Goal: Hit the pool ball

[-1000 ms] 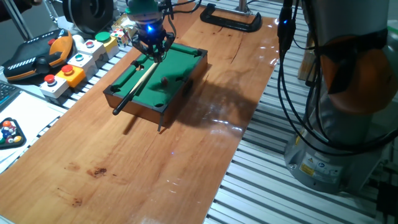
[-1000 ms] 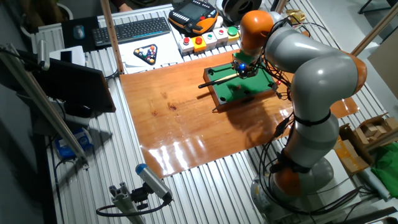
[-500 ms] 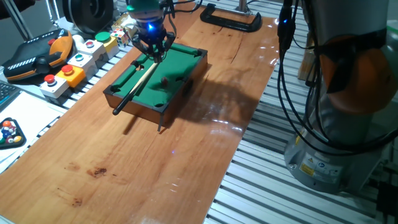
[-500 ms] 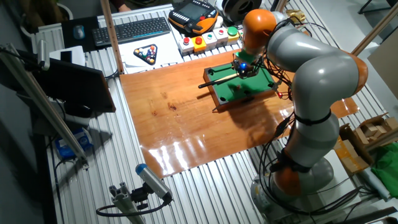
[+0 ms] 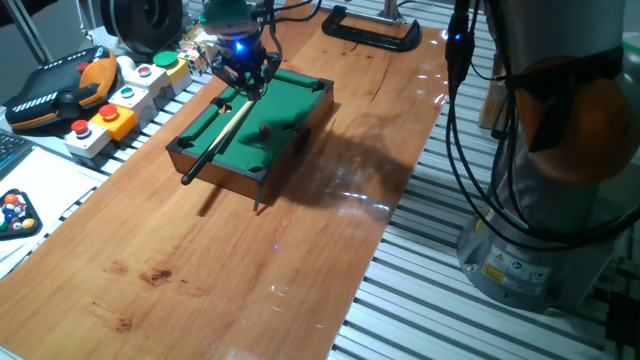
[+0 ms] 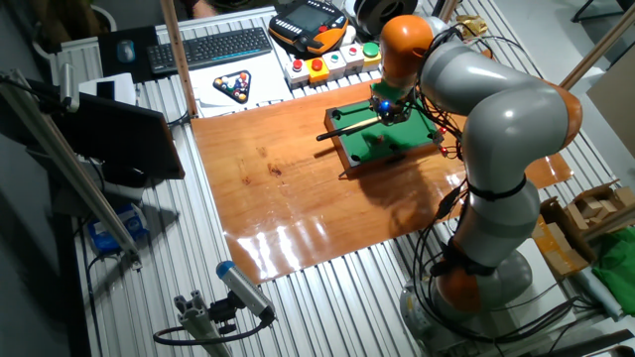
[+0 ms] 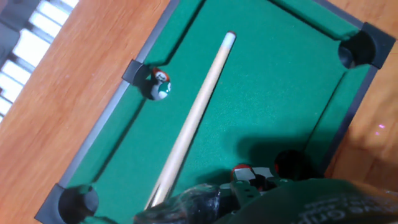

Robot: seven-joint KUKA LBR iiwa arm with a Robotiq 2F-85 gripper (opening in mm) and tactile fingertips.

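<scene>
Hand view shows the gripper point(image 7: 205, 202) at the bottom edge, its dark fingers closed, not holding the cue point(image 7: 196, 115). The cue runs up and slightly right across the green felt of the small pool table point(image 7: 96, 134), ending in a pale tip in open felt. The pool ball point(image 7: 160, 85) sits well off this line, to the left of the shaft about halfway along it, down in the side pocket in the left rail. Cue and ball are apart. Since the cue's long axis points past the ball, a straight push would likely miss; a sideways sweep to the left, or re-aiming, seems needed. 1 arm does all of it.
</scene>
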